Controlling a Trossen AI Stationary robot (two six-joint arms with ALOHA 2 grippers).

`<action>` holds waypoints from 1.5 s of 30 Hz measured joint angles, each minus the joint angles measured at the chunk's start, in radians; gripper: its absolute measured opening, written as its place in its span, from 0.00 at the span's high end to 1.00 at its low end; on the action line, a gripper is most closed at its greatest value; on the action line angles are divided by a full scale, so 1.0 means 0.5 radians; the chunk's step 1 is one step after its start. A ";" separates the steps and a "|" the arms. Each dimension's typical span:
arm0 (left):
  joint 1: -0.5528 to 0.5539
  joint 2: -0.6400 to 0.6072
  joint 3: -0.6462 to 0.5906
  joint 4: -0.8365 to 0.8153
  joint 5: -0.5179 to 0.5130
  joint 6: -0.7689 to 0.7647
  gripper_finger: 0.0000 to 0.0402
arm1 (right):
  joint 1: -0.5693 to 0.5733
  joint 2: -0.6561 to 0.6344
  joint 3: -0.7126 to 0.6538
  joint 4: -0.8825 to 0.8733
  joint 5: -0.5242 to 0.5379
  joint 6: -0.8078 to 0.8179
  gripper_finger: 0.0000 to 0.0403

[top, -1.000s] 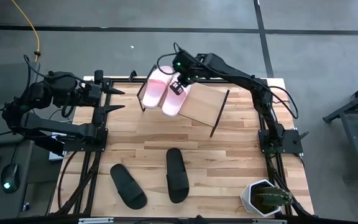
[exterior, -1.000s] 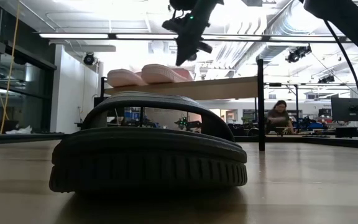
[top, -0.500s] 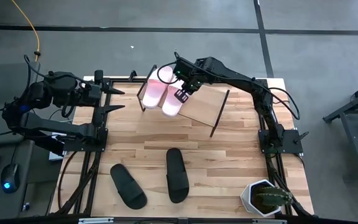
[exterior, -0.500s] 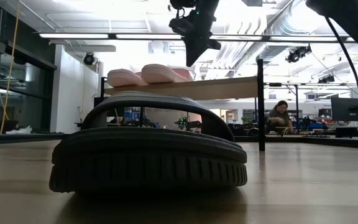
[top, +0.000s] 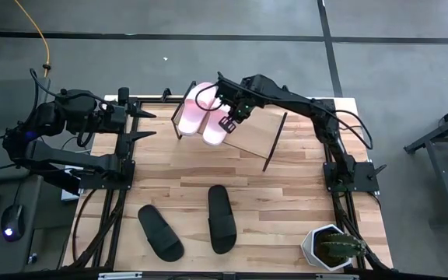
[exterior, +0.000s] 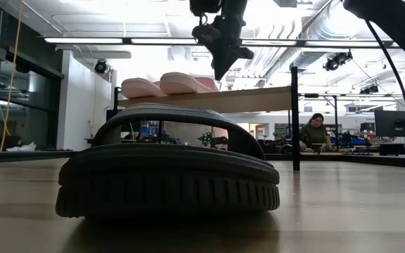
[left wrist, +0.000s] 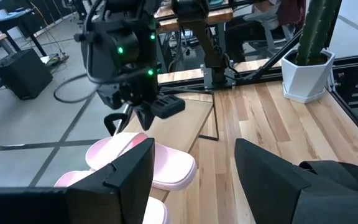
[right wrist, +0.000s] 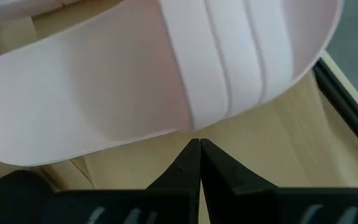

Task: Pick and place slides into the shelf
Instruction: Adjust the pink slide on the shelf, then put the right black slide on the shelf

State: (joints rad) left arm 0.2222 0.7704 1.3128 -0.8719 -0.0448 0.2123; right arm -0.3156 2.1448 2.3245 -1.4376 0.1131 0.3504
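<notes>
Right end effector [top: 229,117] clenched, empty, shifted rightward over shelf [top: 255,131], upper centre; pink slides [top: 201,117] placed, black slides [top: 221,218] remain on counter [top: 286,202].

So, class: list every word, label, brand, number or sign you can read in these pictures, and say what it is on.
None can be read.
Pink slides: three raised stripes on the strap, no lettering.
Black slides: no visible marking.
Shelf, planter: plain.

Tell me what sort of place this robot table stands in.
Probably a robotics lab or workshop. Ceiling ducts and strip lights run overhead, a person sits at cluttered workbenches behind the table, and a computer mouse lies on a desk beside the left arm.
</notes>
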 joint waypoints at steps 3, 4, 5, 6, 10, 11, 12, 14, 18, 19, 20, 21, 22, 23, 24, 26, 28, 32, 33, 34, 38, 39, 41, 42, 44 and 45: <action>-0.001 0.000 0.000 0.000 0.000 0.000 0.48 | 0.005 0.023 0.000 0.000 -0.002 0.000 1.00; -0.001 0.000 0.000 0.000 0.000 0.000 0.48 | 0.006 0.028 0.000 0.001 -0.002 0.001 1.00; -0.001 -0.001 0.000 0.001 0.000 0.000 0.48 | 0.006 0.031 0.000 0.002 -0.001 0.001 1.00; -0.001 0.000 0.000 0.000 0.000 0.000 0.48 | 0.006 0.033 -0.001 0.008 0.004 0.001 1.00; -0.001 -0.001 0.000 0.001 0.000 0.000 0.48 | 0.005 0.034 -0.001 0.106 0.034 -0.019 1.00; -0.001 0.000 0.000 0.001 0.000 0.000 0.48 | 0.005 0.034 -0.001 0.135 0.024 -0.023 1.00; -0.001 0.000 0.000 0.001 0.000 0.000 0.48 | 0.005 0.034 -0.001 0.151 0.013 -0.028 1.00; 0.000 0.000 0.000 0.002 0.001 0.000 0.48 | 0.005 0.034 -0.001 0.194 -0.007 -0.034 1.00; -0.001 0.000 0.000 0.002 0.001 0.000 0.48 | 0.009 0.049 -0.001 0.238 -0.024 -0.039 1.00; -0.001 0.000 0.000 0.002 0.001 -0.001 0.48 | 0.009 0.049 -0.001 0.244 -0.024 -0.039 1.00; 0.000 0.000 0.000 0.002 0.001 -0.001 0.48 | 0.009 0.049 -0.002 0.252 -0.024 -0.038 1.00; -0.001 0.000 0.000 0.002 0.001 -0.001 0.48 | 0.009 0.053 -0.001 0.256 -0.024 -0.037 1.00; -0.001 0.000 0.000 0.002 0.001 -0.001 0.48 | 0.009 0.057 -0.001 0.256 -0.026 -0.038 1.00; -0.001 0.000 0.000 0.002 0.001 -0.001 0.48 | 0.009 0.061 -0.001 0.253 -0.030 -0.040 1.00; -0.001 0.000 0.000 0.002 0.001 -0.001 0.48 | 0.009 0.063 -0.002 0.254 -0.033 -0.046 1.00; 0.000 0.000 0.000 0.002 0.001 -0.002 0.48 | 0.009 0.073 -0.002 0.265 -0.042 -0.058 1.00; 0.000 0.000 0.000 0.002 0.001 -0.002 0.48 | 0.008 0.083 -0.002 0.271 -0.058 -0.069 1.00; 0.000 -0.001 0.000 0.000 0.008 -0.005 0.48 | 0.009 0.089 -0.001 0.270 -0.049 -0.085 1.00; 0.000 -0.001 0.000 -0.004 0.008 -0.009 0.48 | 0.009 0.089 -0.001 0.267 -0.037 -0.088 1.00; -0.001 0.000 0.000 -0.015 0.008 -0.017 0.48 | 0.009 0.089 -0.001 0.263 -0.034 -0.086 1.00; 0.000 0.000 0.000 -0.079 0.008 -0.024 0.48 | 0.014 0.089 -0.001 0.218 -0.027 -0.083 1.00; 0.000 0.000 -0.001 -0.092 0.008 -0.028 0.48 | 0.015 0.089 -0.001 0.195 -0.024 -0.083 1.00; 0.000 -0.001 -0.001 -0.108 0.009 -0.045 0.48 | 0.017 0.089 -0.001 0.157 -0.023 -0.082 1.00; 0.000 0.000 -0.001 -0.114 0.018 -0.062 0.48 | 0.021 0.089 -0.001 0.144 -0.022 -0.083 1.00; 0.000 0.000 -0.001 -0.130 0.066 -0.089 0.48 | 0.037 0.089 -0.001 0.110 -0.018 -0.090 1.00; 0.000 -0.001 -0.001 -0.142 0.103 -0.101 0.48 | 0.046 0.089 -0.001 0.107 -0.021 -0.091 1.00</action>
State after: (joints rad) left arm 0.2222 0.7701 1.3125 -0.9430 0.0066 0.1618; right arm -0.2928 2.1895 2.3241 -1.3839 0.1026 0.3048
